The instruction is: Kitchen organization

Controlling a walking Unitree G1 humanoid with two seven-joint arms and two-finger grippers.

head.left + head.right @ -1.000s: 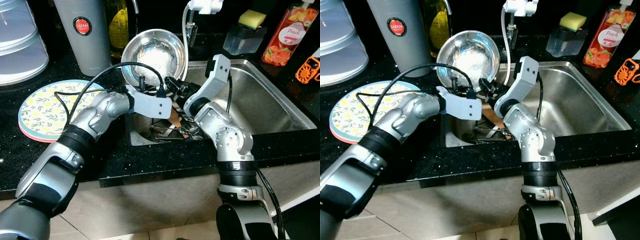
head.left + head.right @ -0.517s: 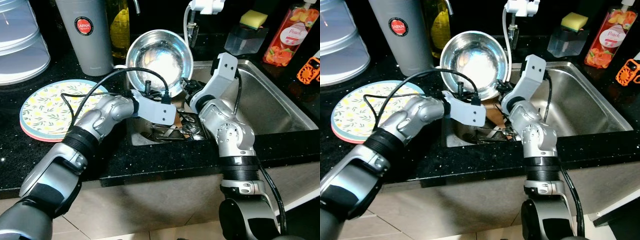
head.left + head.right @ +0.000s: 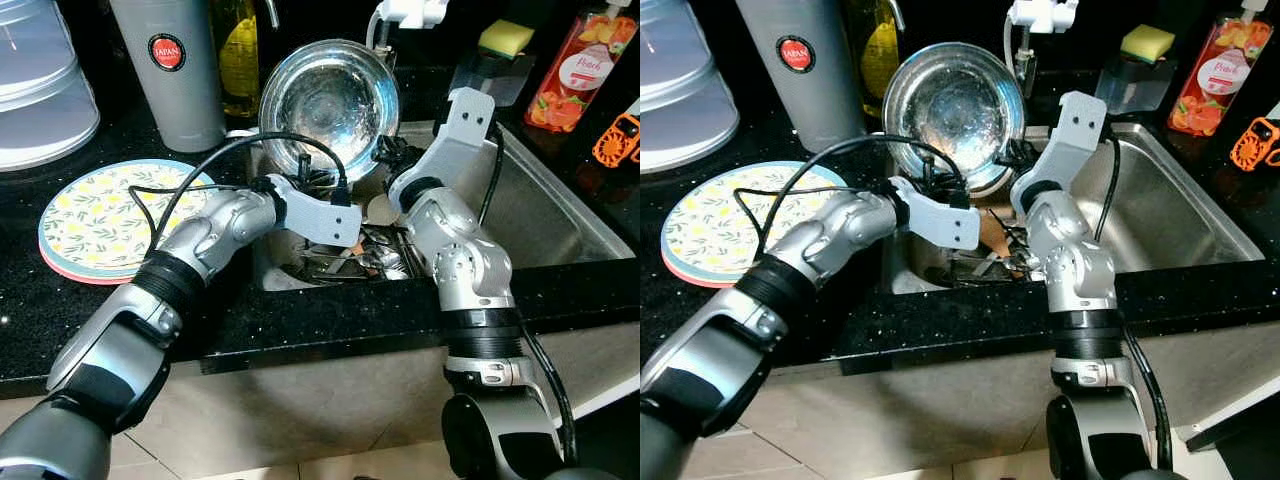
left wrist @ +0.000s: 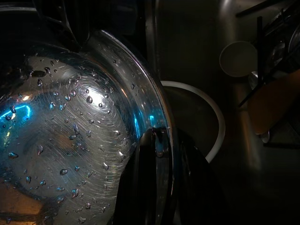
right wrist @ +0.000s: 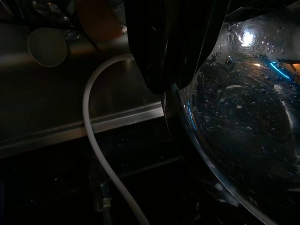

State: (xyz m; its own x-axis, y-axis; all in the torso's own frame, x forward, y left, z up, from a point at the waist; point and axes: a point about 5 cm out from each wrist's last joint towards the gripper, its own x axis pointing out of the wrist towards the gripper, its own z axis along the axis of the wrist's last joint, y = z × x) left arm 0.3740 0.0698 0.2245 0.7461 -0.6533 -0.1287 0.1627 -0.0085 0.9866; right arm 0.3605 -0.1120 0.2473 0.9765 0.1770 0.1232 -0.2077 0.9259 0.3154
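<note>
A wet steel bowl (image 3: pixel 328 105) is held tilted on edge above the sink's left end, its hollow facing me. My left gripper (image 3: pixel 303 176) is shut on its lower rim; in the left wrist view the fingertips (image 4: pixel 158 143) pinch the rim of the bowl (image 4: pixel 70 131). My right gripper (image 3: pixel 386 156) is shut on the right side of the rim, and the right wrist view has its dark fingers (image 5: pixel 154 56) over the bowl's (image 5: pixel 243 108) edge. Below lies the steel sink (image 3: pixel 560 220) with several utensils (image 3: pixel 370 262) and a wooden spatula (image 3: pixel 992 232).
Flowered plates (image 3: pixel 95 215) are stacked on the black counter at left, behind them a grey tumbler (image 3: pixel 170 70), an oil bottle (image 3: pixel 238 55) and a white container (image 3: pixel 35 90). A faucet (image 3: pixel 405 12) with a white hose (image 5: pixel 101 154), a sponge (image 3: pixel 505 38) and a soap bottle (image 3: pixel 580 65) stand behind the sink.
Both grippers have lifted the bowl higher and a little to the right, tipping it more upright. The right forearm has swung up with it.
</note>
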